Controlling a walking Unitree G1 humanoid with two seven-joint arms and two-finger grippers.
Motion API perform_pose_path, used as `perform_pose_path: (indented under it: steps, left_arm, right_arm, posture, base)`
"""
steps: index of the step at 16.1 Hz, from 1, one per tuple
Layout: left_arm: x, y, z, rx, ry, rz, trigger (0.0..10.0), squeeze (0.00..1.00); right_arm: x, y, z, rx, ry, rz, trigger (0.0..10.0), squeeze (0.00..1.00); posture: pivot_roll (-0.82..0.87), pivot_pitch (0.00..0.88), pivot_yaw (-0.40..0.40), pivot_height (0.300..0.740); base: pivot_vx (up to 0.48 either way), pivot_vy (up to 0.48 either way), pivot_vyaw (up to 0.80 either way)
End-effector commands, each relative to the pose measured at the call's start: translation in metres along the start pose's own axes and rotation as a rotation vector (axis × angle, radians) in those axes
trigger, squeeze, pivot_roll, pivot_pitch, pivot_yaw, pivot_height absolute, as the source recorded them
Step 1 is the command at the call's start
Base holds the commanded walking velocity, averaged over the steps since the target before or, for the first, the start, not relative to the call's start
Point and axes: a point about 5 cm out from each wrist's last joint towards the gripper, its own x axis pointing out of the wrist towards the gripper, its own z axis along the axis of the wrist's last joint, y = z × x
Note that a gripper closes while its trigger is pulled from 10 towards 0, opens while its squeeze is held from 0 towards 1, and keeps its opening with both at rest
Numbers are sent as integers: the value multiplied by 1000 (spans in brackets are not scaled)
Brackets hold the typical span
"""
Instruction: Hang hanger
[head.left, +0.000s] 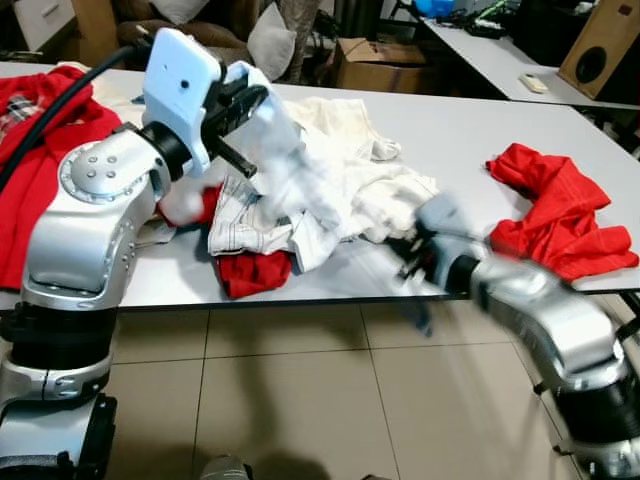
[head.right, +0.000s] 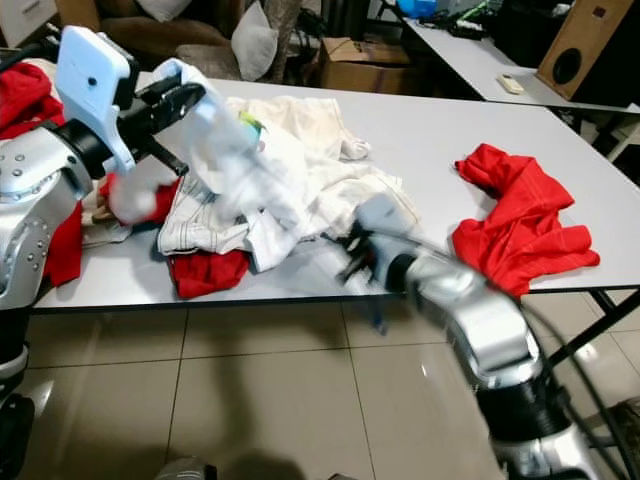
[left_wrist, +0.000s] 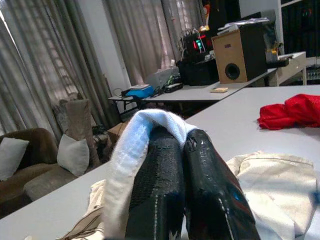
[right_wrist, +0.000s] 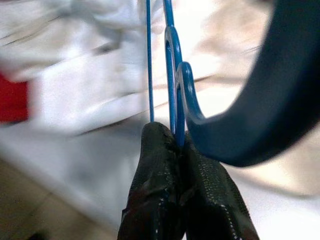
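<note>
My left gripper (head.left: 245, 100) is raised above the white table (head.left: 460, 130) and is shut on a white garment (head.left: 290, 170). The cloth drapes over the black fingers (left_wrist: 160, 170) and trails down, blurred, to a heap of white clothes (head.left: 360, 190). At the table's front edge my right gripper (head.left: 410, 255), blurred by motion, is shut on a thin blue hanger (right_wrist: 172, 65). The hanger's hook and wire rise from between the closed fingertips (right_wrist: 155, 150). A blue streak of the hanger (head.right: 378, 318) hangs below the table edge.
A red garment (head.left: 555, 215) lies at the table's right end and another (head.left: 40, 130) at the left. A red cloth (head.left: 255, 272) pokes out under the pile. Behind stand a second table (head.left: 500, 60), a cardboard box (head.left: 375, 62) and a speaker (head.left: 600, 45). Tiled floor lies below.
</note>
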Motion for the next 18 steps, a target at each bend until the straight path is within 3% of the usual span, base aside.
perform_pose_path:
  steps: [1,4,5,6,7,8,9,10,11,14,18]
  left_arm:
    - [-3,2,11,4,-37,-1,0,0]
    - [-13,2,-5,-25,38,28,0,0]
    - [-17,0,-12,-33,73,34,392,0]
    - [-21,-3,-23,-19,122,35,1765,0]
    - [-27,-8,-35,-30,174,38,7765,0]
    - [-32,-16,-47,-67,227,29,10000,0]
    - [-35,-22,-53,-102,248,-10,10000,0]
    - [-39,-25,-55,-74,270,-40,10000,725]
    - [-45,-29,-58,-27,304,-105,10000,1000]
    - [-61,-31,-60,66,404,-241,10000,1000]
    - [-77,-11,-58,194,462,-253,10000,1000]
  right_arm:
    - [-10,-30,7,-11,-32,-133,10000,0]
    - [-24,-46,20,-47,-113,-116,10000,0]
    - [-27,-44,25,-25,-149,-70,10000,0]
    - [-30,-37,27,-25,-169,9,10000,0]
    - [-34,-26,23,-60,-160,124,10000,0]
    - [-38,-13,11,-78,-125,250,10000,0]
    - [-41,-5,3,-80,-109,318,10000,0]
    - [-42,-2,-2,-79,-96,342,10000,0]
    - [-43,1,-9,-66,-76,367,10000,0]
    - [-43,-1,-15,-49,-66,380,10000,0]
    - [-43,-2,-13,-43,-85,366,10000,0]
  posture:
    - [19,0,-110,740]
    - [14,0,-107,740]
    - [11,0,-107,740]
    - [7,0,-107,740]
    - [4,0,-109,740]
    - [1,0,-110,740]
    - [-3,0,-114,740]
    - [-4,0,-115,740]
    - [-4,0,-118,740]
    - [-4,0,-119,740]
    - [-5,0,-118,740]
  base:
    - [0,0,0]
    - [0,0,0]
    - [0,0,0]
    - [0,0,0]
    - [0,0,0]
    - [0,0,0]
    - [0,0,0]
    - [0,0,0]
    - [0,0,0]
    - [0,0,0]
    - [0,0,0]
